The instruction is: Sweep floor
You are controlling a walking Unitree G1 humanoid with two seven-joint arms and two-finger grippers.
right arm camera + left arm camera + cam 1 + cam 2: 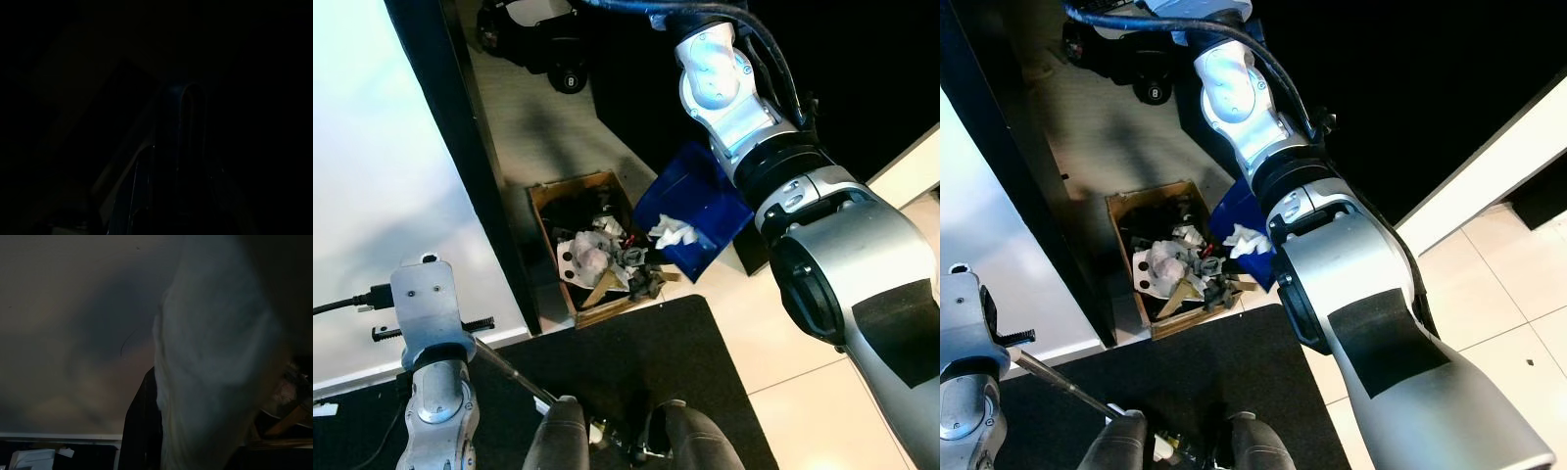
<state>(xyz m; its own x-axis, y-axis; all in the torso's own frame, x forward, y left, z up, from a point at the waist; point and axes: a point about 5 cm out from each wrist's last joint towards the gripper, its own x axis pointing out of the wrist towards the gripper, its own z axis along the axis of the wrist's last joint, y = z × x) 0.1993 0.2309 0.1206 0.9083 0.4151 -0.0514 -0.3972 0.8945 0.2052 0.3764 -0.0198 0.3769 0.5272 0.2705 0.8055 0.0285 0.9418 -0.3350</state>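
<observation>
Right arm [803, 196] stretched forward and up across the right side, elbow bent, wrist far off against the dark. Left arm [435, 392] low at near left, forearm upright. Right gripper closed on the blue dustpan's handle; left finger state impossible to tell. Two grey legs [617, 436] near bottom centre.

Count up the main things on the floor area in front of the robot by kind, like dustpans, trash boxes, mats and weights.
Blue plastic dustpan, tilted over the box with crumpled white paper in it: 1
Brown cardboard box full of rubbish: 1
Black floor mat: 1
Black round weight marked 8: 1
Total: 4
</observation>
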